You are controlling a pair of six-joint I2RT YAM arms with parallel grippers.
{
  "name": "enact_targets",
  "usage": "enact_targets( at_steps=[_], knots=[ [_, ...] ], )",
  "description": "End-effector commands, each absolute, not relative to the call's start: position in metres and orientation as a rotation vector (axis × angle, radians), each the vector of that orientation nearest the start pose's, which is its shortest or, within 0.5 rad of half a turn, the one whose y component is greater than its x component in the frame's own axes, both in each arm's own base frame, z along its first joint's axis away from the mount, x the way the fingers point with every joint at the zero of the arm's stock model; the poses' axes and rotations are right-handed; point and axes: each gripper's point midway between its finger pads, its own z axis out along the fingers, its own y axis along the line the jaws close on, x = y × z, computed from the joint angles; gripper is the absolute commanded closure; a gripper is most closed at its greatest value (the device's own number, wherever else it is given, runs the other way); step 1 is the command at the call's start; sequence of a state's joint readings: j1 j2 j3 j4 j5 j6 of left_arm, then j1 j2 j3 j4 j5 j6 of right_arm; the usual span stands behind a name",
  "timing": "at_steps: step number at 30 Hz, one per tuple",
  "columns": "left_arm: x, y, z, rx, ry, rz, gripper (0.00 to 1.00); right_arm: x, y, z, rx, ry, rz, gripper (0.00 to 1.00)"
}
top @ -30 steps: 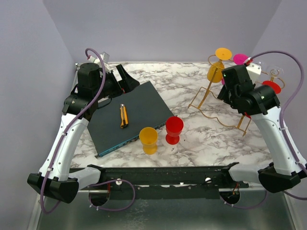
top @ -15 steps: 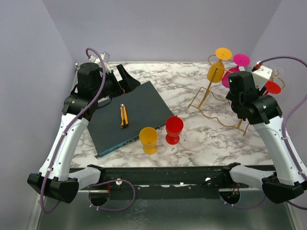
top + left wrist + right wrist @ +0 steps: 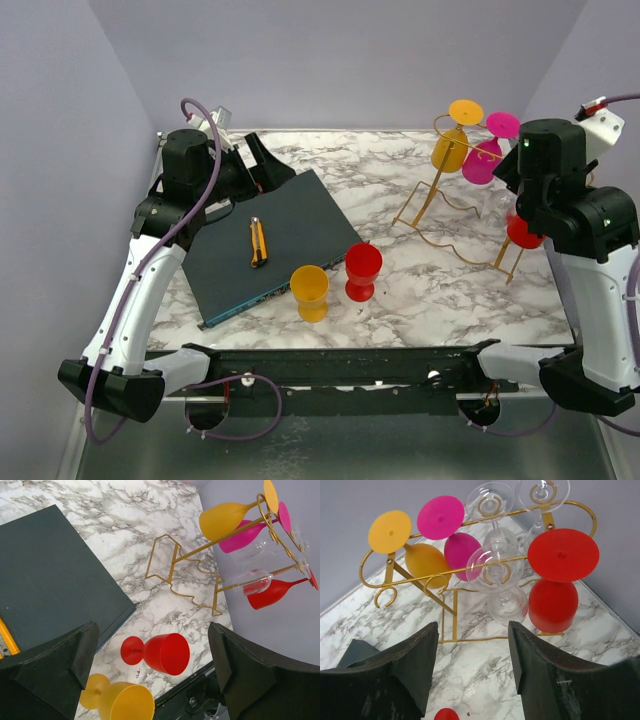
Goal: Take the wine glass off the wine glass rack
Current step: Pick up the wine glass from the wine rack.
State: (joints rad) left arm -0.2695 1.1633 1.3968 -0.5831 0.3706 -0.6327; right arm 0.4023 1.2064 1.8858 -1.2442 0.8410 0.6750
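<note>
Right wrist view: right hand (image 3: 473, 625), part open and empty, at lower centre; clear glass (image 3: 507, 605) hangs foot-up on rack (image 3: 456, 617) just above.

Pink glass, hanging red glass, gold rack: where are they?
pink glass (image 3: 440, 517), right wrist view, on its round foot.
hanging red glass (image 3: 553, 605), right wrist view, on its bowl.
gold rack (image 3: 455, 615), right wrist view, on a leg wire.
</note>
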Motion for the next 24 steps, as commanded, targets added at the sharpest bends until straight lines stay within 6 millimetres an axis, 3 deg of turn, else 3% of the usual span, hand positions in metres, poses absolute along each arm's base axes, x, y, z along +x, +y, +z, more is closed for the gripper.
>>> enact_targets(
  at_steps=[1, 6, 8, 15, 18, 24],
  knots=[
    [0.310, -0.179, 0.375, -0.079, 1.975, -0.986, 0.01, 0.277, -0.005, 0.425, 0.691, 1.858, -0.171, 0.36],
    [0.311, -0.181, 0.376, -0.078, 1.971, -0.999, 0.01, 0.309, -0.018, 0.435, 0.695, 1.897, -0.043, 0.34],
    [0.312, -0.182, 0.378, -0.076, 1.967, -1.005, 0.01, 0.313, -0.027, 0.438, 0.715, 1.894, 0.012, 0.35],
    [0.313, -0.184, 0.384, -0.066, 1.951, -1.016, 0.01, 0.295, -0.035, 0.422, 0.798, 1.906, 0.066, 0.34],
    [0.314, -0.185, 0.384, -0.060, 1.950, -1.022, 0.01, 0.283, -0.042, 0.414, 0.845, 1.888, 0.035, 0.39],
    [0.315, -0.187, 0.384, -0.057, 1.944, -1.040, 0.01, 0.283, -0.047, 0.396, 0.912, 1.873, 0.015, 0.42]
  ],
)
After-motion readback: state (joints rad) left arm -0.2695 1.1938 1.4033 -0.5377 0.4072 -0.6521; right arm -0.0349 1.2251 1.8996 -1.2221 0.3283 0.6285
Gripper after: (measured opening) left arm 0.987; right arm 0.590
